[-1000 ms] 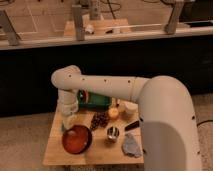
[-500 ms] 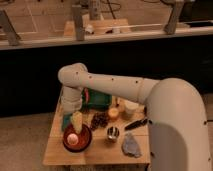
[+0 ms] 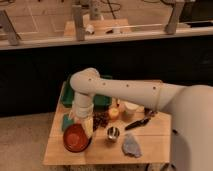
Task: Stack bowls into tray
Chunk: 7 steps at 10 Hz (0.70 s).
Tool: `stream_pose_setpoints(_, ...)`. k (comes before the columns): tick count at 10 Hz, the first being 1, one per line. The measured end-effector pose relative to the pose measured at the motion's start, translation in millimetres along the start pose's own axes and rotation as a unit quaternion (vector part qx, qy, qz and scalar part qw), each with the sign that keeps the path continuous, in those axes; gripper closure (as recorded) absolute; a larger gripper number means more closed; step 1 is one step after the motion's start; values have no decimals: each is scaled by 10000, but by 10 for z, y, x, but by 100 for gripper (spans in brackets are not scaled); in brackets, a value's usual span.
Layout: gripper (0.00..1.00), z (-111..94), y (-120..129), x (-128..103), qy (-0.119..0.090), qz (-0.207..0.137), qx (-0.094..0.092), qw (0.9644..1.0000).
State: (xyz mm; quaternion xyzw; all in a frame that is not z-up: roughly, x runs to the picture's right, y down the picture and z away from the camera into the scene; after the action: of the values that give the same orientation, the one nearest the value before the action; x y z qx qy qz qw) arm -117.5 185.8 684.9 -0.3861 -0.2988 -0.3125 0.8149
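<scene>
Hanging down from the bent white arm (image 3: 125, 92), the gripper (image 3: 86, 125) sits at the right rim of the glossy orange-red round plastic bowl (image 3: 73, 140), front-left on the wooden surface (image 3: 152, 147). It's spread open. Big dark green rectangular plastic tray (image 3: 102, 100) is behind the arm; small shiny metal cup (image 3: 113, 133) stands just right of the bowl.

On my counter (image 3: 155, 144) I count one orange-red bowl (image 3: 75, 139), one dark green tray (image 3: 66, 96), one metal cup (image 3: 113, 133), one white cup (image 3: 131, 109), one green sponge (image 3: 66, 122) and one grey cloth (image 3: 132, 146). I have one pair of jaws, over that bowl's rim.
</scene>
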Motion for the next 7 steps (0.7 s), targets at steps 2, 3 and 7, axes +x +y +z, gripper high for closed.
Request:
stream_pose_setpoints(2, 20, 23, 95, -37, -35, -123, 252, 9996)
stream_pose_setpoints(3, 20, 19, 105, -30, -33, -119, 264, 9996)
stream_pose_setpoints(7, 20, 117, 173, -36, 89, -363, 404, 9985)
